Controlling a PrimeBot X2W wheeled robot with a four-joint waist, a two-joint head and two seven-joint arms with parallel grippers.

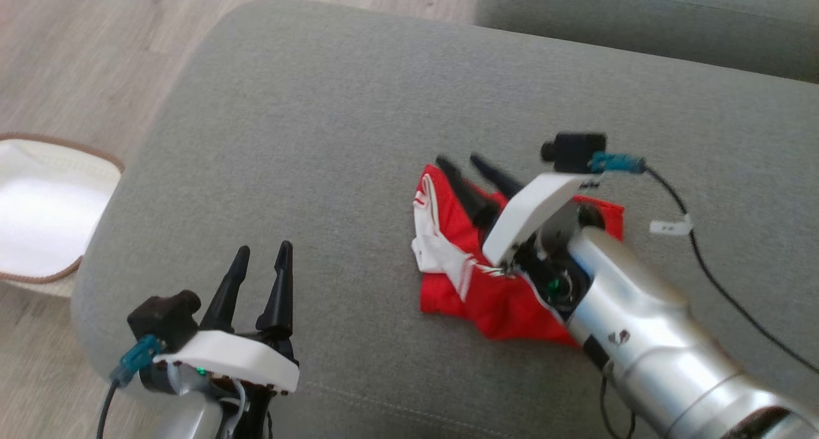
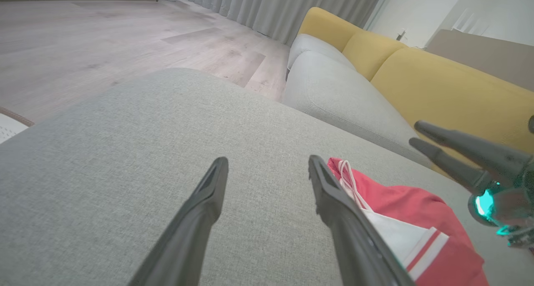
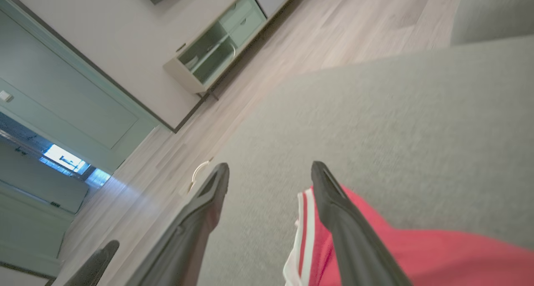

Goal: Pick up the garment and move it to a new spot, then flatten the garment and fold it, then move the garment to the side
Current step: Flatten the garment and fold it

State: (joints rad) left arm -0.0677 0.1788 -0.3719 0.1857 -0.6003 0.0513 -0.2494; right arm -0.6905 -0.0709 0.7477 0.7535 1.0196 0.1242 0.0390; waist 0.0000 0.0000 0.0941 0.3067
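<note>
Looking down from the head view: finding the garment (image 1: 492, 301), red with white stripes, lying crumpled on the grey cushion (image 1: 307, 125), and the right gripper (image 1: 459, 160) hanging directly over it, fingers parted by a modest gap and gripping nothing, tips reaching past the cloth's far edge. Noting the left gripper (image 1: 263, 248) well apart from the cloth, likewise parted and empty, with the garment lying off to the right of its jaws. Judging the heap's long axis as running roughly along the right forearm's line, though with much of it hidden under that arm, not stating this firmly.

Turning to the left wrist view: seeing bare cushion between and ahead of the left gripper's jaws, and the garment (image 2: 400, 202) sitting just beyond the right-hand finger, outside the gap. Catching the right gripper (image 2: 415, 134) at the far right, poised above the red cloth.

Turning to the right wrist view: seeing the right gripper (image 3: 269, 166) spread fairly wide, the garment's white-striped edge (image 3: 302, 227) lying inside the gap behind the tips, the red body (image 3: 425, 252) spreading under and to the right of the right-hand finger, plain cushion lying ahead. Not being able to tell whether the fingers are touching the cloth.

Judging the right arm as plainly the nearer one, needing chiefly to be lowering and drawing back slightly before closing.
</note>
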